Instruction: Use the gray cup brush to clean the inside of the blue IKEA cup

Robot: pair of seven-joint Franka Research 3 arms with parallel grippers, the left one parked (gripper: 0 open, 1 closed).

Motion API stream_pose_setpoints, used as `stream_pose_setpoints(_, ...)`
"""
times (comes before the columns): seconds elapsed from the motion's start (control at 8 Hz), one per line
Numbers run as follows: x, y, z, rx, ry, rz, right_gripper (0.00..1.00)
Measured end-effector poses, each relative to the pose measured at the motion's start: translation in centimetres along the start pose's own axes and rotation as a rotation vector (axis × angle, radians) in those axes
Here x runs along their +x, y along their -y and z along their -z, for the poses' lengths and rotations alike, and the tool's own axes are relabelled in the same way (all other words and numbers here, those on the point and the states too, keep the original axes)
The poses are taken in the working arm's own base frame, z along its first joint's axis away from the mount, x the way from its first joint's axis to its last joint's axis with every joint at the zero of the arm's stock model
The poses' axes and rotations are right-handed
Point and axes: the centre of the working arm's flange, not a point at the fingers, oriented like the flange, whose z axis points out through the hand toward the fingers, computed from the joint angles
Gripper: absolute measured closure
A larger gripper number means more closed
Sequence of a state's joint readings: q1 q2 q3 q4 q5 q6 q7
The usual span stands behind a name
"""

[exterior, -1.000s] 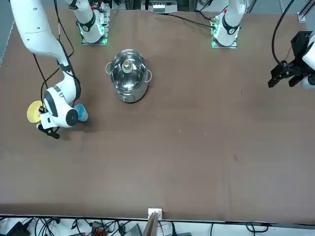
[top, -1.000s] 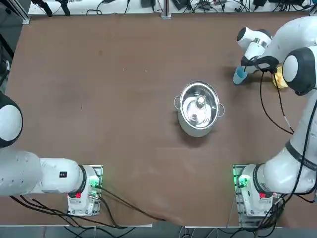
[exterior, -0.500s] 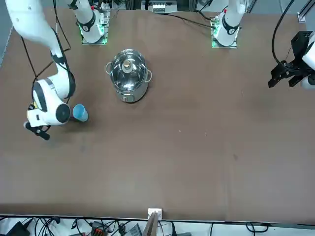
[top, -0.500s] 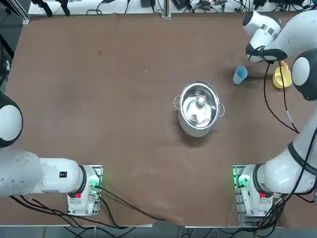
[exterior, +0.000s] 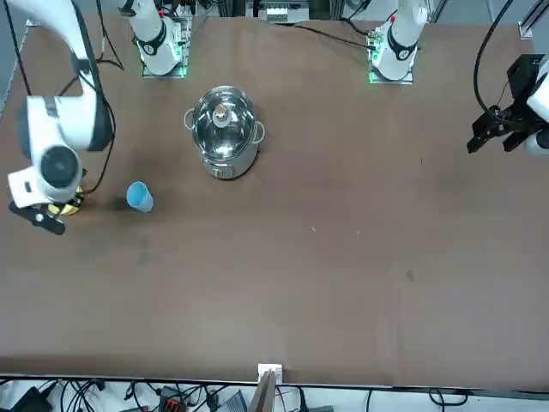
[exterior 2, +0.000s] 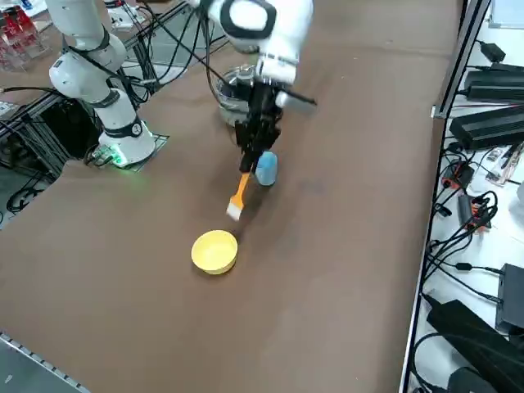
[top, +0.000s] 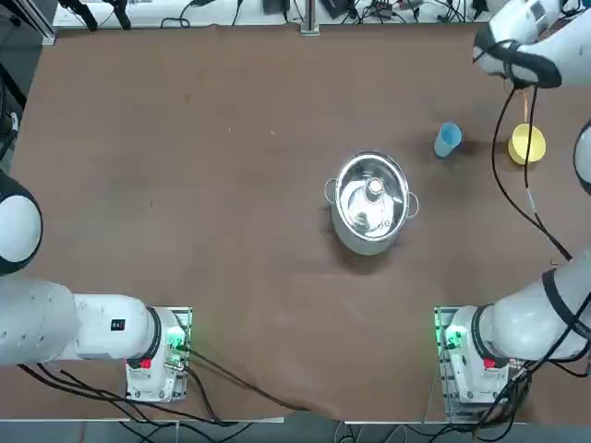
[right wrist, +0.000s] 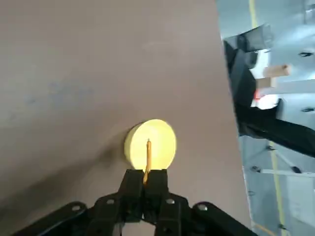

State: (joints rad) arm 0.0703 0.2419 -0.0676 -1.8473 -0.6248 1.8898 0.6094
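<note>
On the table's far right, end effector clamped on the orange brush, bristles down and clear of the yellow bowl; blue cup sits left of the bowl

One camera looked straight down on the brown table; another faced the robot from across it. A third peered down diagonally from the robot's right, and the closest rode the right wrist. Overhead and front views both took in the pot and cup.
</note>
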Motion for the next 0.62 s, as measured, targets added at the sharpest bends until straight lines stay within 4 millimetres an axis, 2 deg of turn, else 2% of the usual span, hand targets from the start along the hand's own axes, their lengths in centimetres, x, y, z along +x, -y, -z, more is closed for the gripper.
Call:
stream_pose_setpoints(0.25,-0.8,-1.4,4.9,0.213,0.058,-0.051,0.97)
stream_pose_setpoints(0.5,-2.3,-0.7,8.9,0.372,0.090,-0.066,0.97)
stream_pose_setpoints(0.62,-3.1,0.2,10.1,0.399,0.085,-0.049,0.97)
